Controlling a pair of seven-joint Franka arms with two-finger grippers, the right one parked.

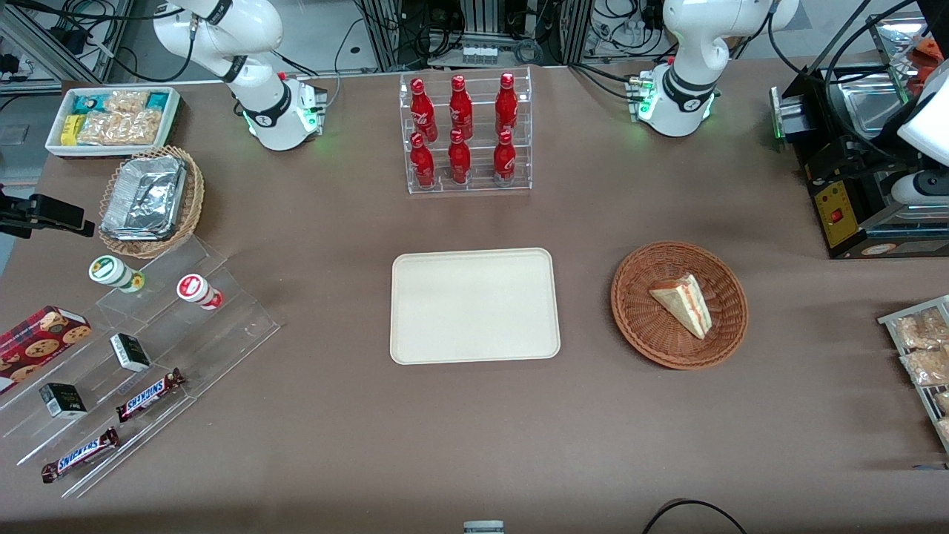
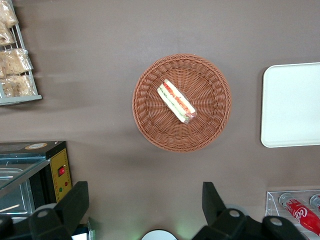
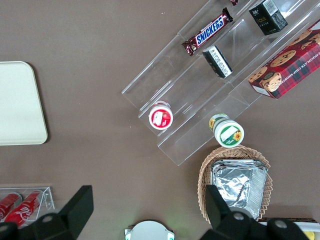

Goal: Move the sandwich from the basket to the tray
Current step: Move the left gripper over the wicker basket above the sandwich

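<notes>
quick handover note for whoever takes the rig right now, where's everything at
Hand: open, empty, held high above the table well away from the basket, nothing gripped.
Sandwich: lying in the basket, untouched.
Basket: on the table beside the tray, toward the working arm's end.
Tray: bare, nothing on it.
Done: nothing yet; no grasp made.
Left: lower onto the sandwich, grip it, lift it clear of the basket, carry it across and set it on the tray.
</notes>
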